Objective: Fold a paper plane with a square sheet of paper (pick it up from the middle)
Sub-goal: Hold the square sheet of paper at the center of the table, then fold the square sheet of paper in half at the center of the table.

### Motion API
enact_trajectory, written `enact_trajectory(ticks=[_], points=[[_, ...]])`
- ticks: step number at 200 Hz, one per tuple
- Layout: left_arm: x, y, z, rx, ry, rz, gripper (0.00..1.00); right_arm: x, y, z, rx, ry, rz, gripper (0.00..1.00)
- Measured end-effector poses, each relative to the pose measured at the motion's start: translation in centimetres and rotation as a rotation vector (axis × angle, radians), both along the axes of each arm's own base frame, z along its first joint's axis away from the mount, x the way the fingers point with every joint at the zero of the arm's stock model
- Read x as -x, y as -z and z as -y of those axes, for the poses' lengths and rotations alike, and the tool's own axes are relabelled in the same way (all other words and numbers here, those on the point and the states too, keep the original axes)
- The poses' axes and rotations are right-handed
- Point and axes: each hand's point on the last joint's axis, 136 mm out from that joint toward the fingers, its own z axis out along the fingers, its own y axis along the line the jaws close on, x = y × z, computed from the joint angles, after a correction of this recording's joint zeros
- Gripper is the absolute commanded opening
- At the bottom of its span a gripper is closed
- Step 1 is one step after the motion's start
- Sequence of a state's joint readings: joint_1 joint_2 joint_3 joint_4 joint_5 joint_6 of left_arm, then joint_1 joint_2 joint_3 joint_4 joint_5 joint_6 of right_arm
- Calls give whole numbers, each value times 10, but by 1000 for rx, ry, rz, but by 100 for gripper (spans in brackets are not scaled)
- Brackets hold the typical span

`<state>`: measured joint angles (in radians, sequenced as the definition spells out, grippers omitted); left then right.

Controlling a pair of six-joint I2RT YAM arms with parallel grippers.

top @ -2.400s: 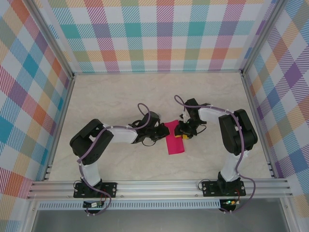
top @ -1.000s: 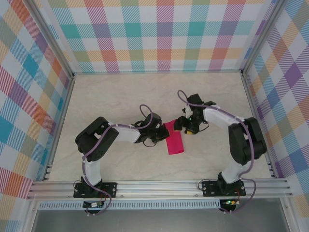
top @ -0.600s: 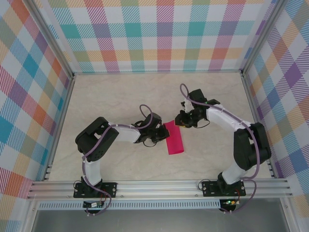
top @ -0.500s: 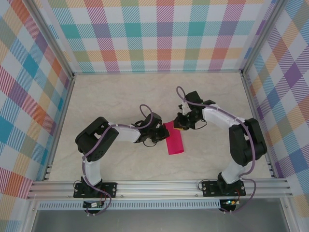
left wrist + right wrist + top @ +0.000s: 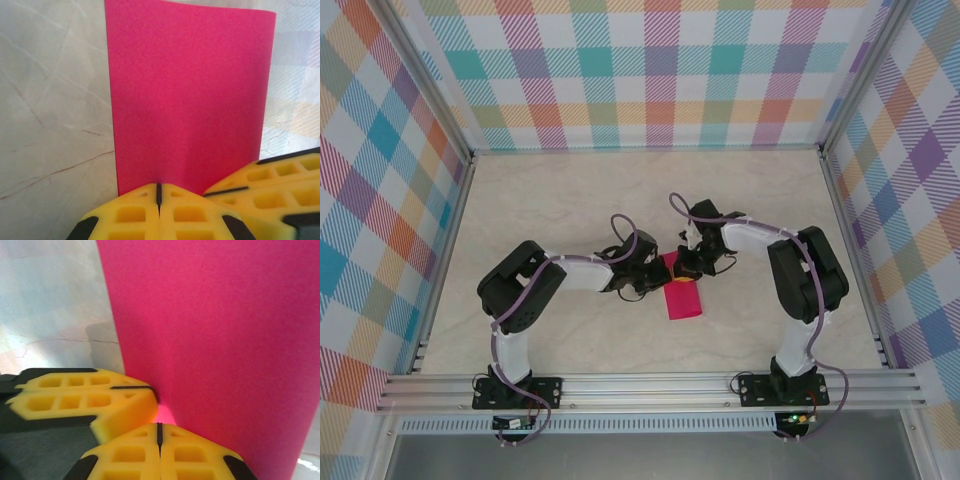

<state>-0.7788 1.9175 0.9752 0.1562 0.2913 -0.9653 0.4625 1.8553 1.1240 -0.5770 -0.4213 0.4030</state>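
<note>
The square sheet of paper (image 5: 684, 300), folded to a narrow magenta rectangle, lies flat at the centre of the bench (image 5: 550, 200). The left gripper (image 5: 660, 275) and right gripper (image 5: 686, 277) meet at its upper end. Both are fully closed, tips at the paper's edge. Whether either pinches the sheet cannot be told.

Holds left gripper (image 5: 158, 192) and right gripper (image 5: 159, 432), both closed, side by side at the far end of the square sheet of paper (image 5: 685, 299).
</note>
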Motion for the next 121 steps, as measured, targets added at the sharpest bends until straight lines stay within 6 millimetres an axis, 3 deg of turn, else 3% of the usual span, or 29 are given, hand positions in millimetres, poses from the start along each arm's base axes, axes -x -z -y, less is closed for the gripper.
enact_trajectory(ticks=[42,121], points=[[1,1,-1,-4,-13,-16,0,-3,11,7,28,-21,12,0],[1,3,-3,-32,-20,-20,0,-13,14,44,-53,90,-8,0]])
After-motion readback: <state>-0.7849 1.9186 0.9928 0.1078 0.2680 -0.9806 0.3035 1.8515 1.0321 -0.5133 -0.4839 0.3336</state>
